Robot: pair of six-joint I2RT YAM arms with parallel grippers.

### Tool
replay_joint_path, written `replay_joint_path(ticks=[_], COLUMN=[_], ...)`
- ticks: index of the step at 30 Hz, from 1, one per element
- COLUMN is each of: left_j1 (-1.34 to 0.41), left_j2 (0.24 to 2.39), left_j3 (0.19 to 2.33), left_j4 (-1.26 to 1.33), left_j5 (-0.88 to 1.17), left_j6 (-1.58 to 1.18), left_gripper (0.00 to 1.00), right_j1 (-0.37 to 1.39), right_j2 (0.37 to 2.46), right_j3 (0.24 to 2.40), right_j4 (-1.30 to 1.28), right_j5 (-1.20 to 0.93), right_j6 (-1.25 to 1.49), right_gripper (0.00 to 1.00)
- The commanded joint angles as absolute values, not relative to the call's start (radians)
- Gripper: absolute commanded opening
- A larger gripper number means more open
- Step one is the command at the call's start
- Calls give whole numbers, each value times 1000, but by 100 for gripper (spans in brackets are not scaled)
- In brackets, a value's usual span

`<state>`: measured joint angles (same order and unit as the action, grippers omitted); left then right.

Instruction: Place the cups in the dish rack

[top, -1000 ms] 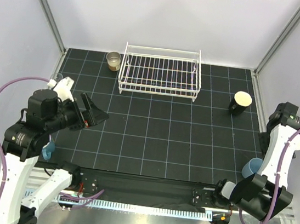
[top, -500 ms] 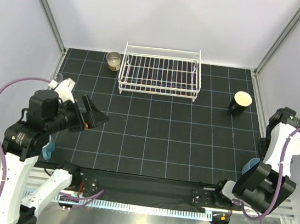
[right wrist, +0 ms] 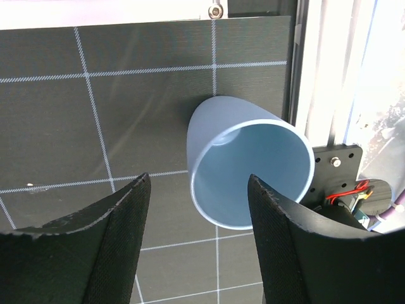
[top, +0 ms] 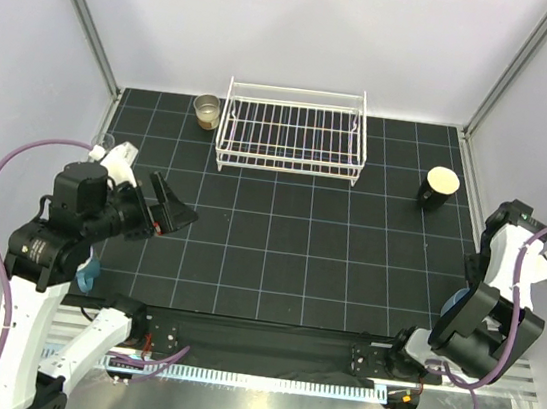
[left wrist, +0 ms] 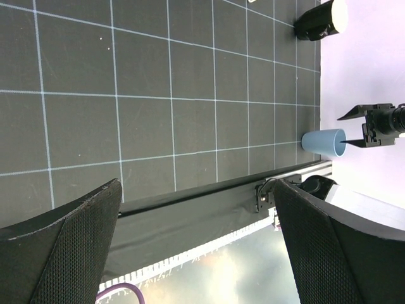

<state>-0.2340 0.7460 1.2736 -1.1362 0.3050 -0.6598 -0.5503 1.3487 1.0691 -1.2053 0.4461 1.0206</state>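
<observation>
We are taking the dish rack (top: 291, 131), sitting upright on the black gridded mat (top: 277, 255), as our marker and placing everything from it. The tan metallic cup (top: 206, 110) is standing just beside the rack's left end. The black cup with cream inside (top: 438, 186) is standing near the rack's right end, a little nearer to us. The light blue tumbler (right wrist: 253, 155) is standing upright well nearer than the rack and far off to its right, mouth facing up. The right gripper (right wrist: 199, 179) is hanging over that tumbler with its fingers (right wrist: 107, 247) parted and clamping nothing. One finger is sitting outside the tumbler's wall with a gap showing, the other is overlapping the rim, and we are unable to tell whether it is touching. The left gripper (left wrist: 197, 187) is hovering well nearer than the rack and off to its left, spread wide and carrying nothing. A tiny clear glass (top: 103, 142) is showing well to the rack's left
</observation>
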Motion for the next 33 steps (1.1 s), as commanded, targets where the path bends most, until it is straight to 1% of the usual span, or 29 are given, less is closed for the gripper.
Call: replay_joint_path(ticks=[1,8,12,13,15,16,18,19,21,22,24,25,29,31,32,33], left_j1=[-238,-238,-238,-238,-238,-238,-238,-238,-238,-238,-238,-238,-238,-238,-238,-238], left_j2=[758,769,779,779,782,784,790,792,793,793,795,795,790,787,782,779], left_j3=[1299,1298,1296,1295,1292,1290,1289,1290,1293,1295,1299,1299,1304,1304,1304,1302], left_j4=[-1141,-1146,-1161,-1166,-1167,-1173,-1180,-1186,-1195,-1198,-1206,-1209,-1204,-1193,-1189,-1175], left_j5=[295,298,304,304,308,313,321,319,319,321,322,324,351,359,362,365], left_j6=[-635,-641,-647,-647,-652,-653,-658,-661,-663,-666,-672,-679,-707,-724,-741,-753], left_gripper=[99,99,98,98,96,95,94,93,93,92,92,92,92,91,91,91], right_j1=[-555,-555,-555,-555,-555,-555,-555,-555,-554,-551,-537,-517,-428,-375,-315,-286], right_j2=[1358,1362,1351,1348,1348,1350,1348,1345,1347,1345,1341,1339,1325,1318,1316,1312], right_j3=[1062,1012,971,965,954,953,957,960,971,974,983,988,1060,1136,1166,1230], right_j4=[-1160,-1123,-1106,-1101,-1092,-1088,-1085,-1083,-1080,-1080,-1078,-1080,-1109,-1130,-1140,-1146], right_j5=[454,462,482,483,483,485,485,486,480,476,456,443,413,394,387,361], right_j6=[1006,996,985,985,979,976,965,960,943,943,946,948,968,977,982,985], right_gripper=[64,60,56,50,46,42,35,26,19,11,8,4,4,4,4,4])
